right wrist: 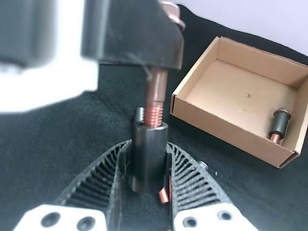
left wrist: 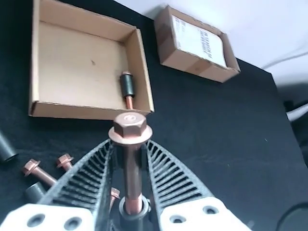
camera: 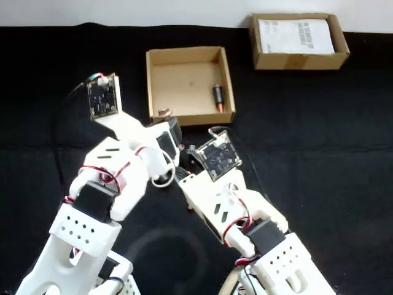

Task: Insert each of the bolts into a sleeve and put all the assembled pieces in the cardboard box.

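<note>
- Bolt is pinched by the left gripper, tip just started into the sleeve clamped by the right gripper, mid-frame in the high view.
- One assembled piece is already parked in the cardboard box, upper centre.
- Loose bolts and sleeves are left to do, it seems.

The bolt is copper-toned metal, softly glossy, its thread ridged; the sleeve is dark, smooth, matt; the left hand and right hand have black ribbed plastic fingers on white plastic; the cardboard box, upper centre, is matt brown; black cloth covers the bench.
</note>
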